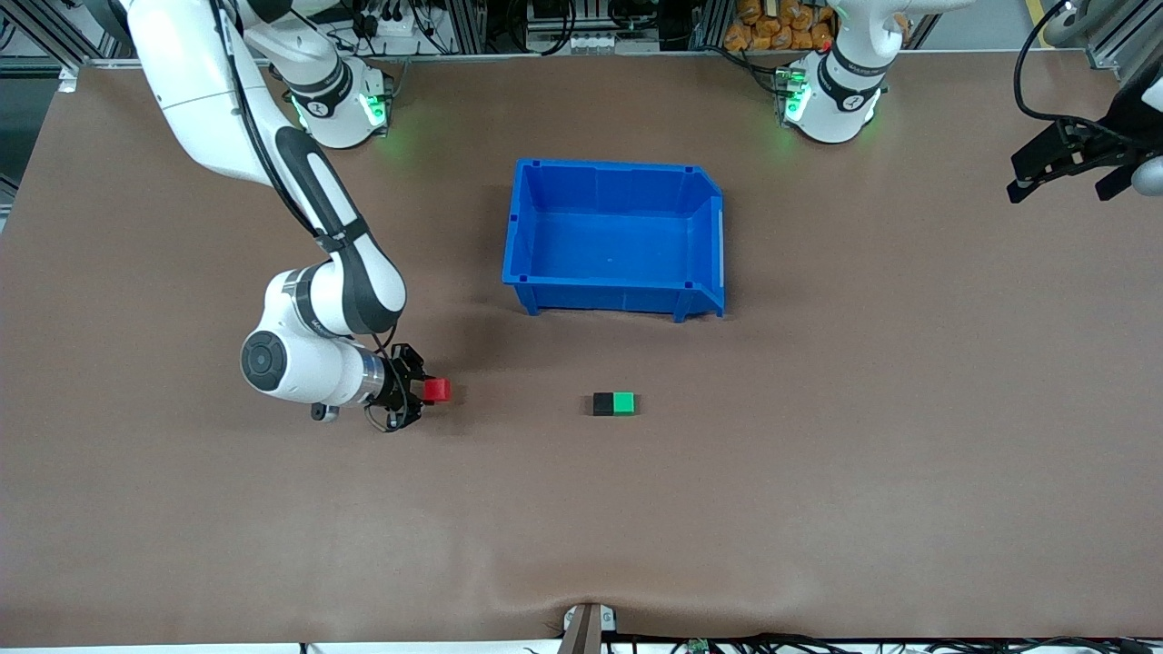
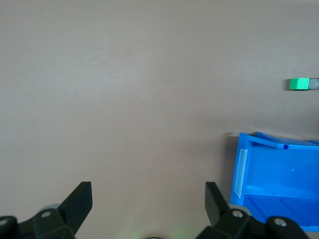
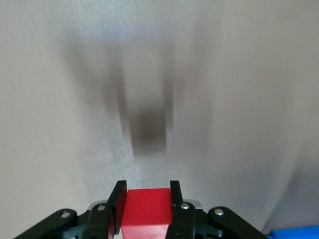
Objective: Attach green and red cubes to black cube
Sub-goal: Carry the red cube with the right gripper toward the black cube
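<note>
Red cube [image 1: 438, 391] sits clamped between the fingers of the right tool [image 1: 420, 391], carried above the counter [image 1: 818, 509] at the right arm's end; the right wrist view shows the fingers closed on two of its side faces with a blurred shadow on the bare surface beneath, so it looks lifted clear. Black cube [image 1: 603, 404] and green cube [image 1: 623, 403] lie touching, side by side, nearer the front camera than the blue bin [image 1: 616, 238], with the black one on the side facing the right tool. Left tool [image 1: 1072, 163] waits up over the left arm's end of the counter, fingers spread wide with nothing between them. Risks as judged: the joined pair is loose on the counter, so a push from the red cube arriving low or off-line could slide or swing the pair instead of seating against the black face. The fingers flank the red cube, and if it comes in twisted its faces may not mate squarely. Letting go before it has seated would leave the red cube beside the black, not attached.
</note>
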